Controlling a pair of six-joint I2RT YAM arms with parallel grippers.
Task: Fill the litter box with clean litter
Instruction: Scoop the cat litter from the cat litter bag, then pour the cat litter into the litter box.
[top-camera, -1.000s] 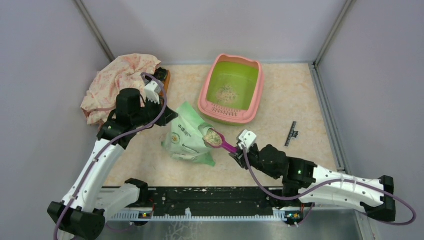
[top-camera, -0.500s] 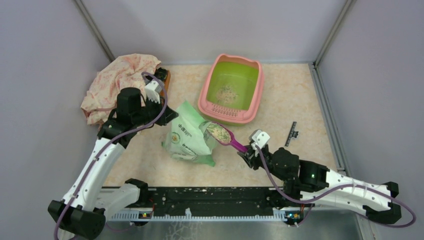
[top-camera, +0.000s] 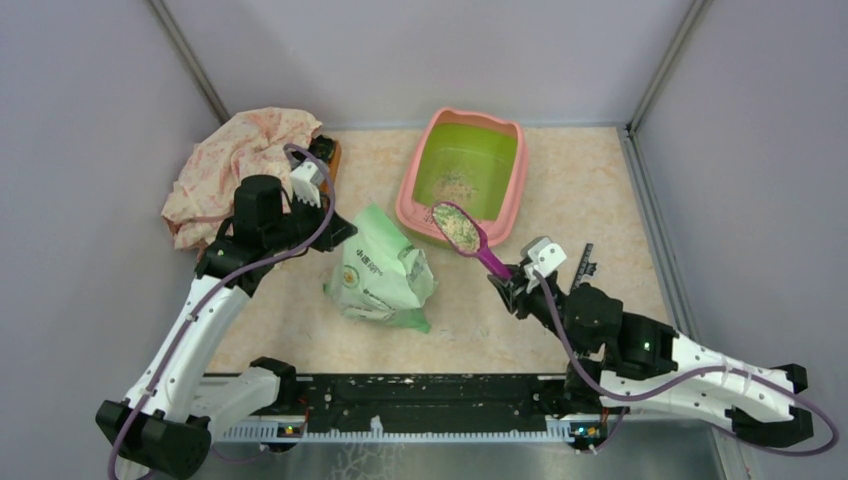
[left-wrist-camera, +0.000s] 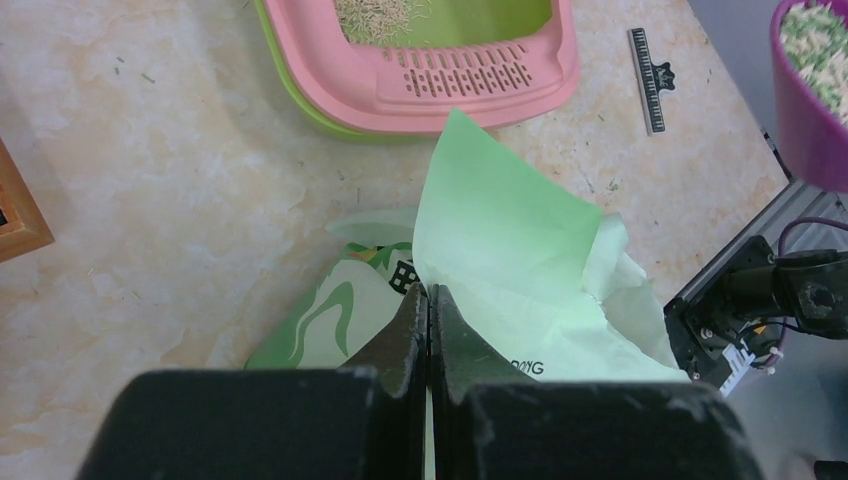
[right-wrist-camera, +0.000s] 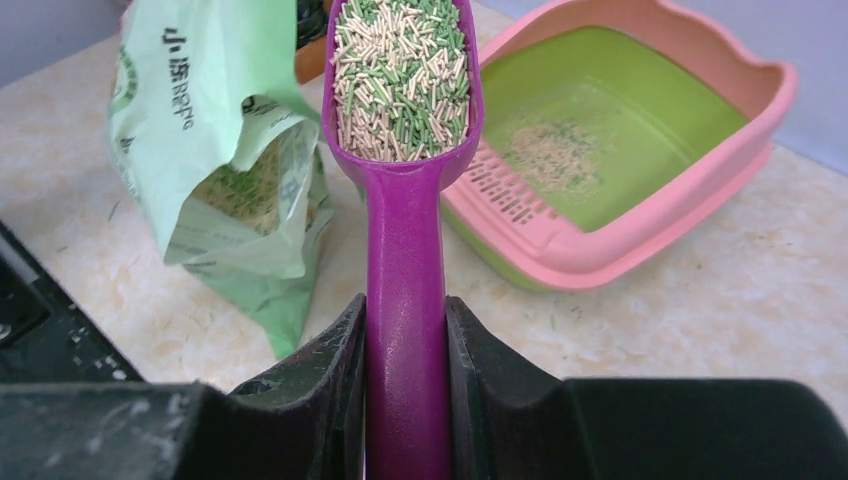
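The litter box with pink rim and lime-green inside stands at the back centre, with a thin patch of clean litter on its floor. It also shows in the right wrist view and the left wrist view. My right gripper is shut on the handle of a magenta scoop. The scoop's bowl, heaped with beige and green litter, hovers at the box's near rim. My left gripper is shut on the top edge of the light green bag, holding it open.
A pink floral cloth lies over a wooden item at back left. A small black ruler lies on the table to the right of the box. Grey walls enclose the table on three sides.
My right gripper has lifted the loaded scoop out of the bag and carried it back and right, up to the litter box's near rim. The left arm has stayed still.
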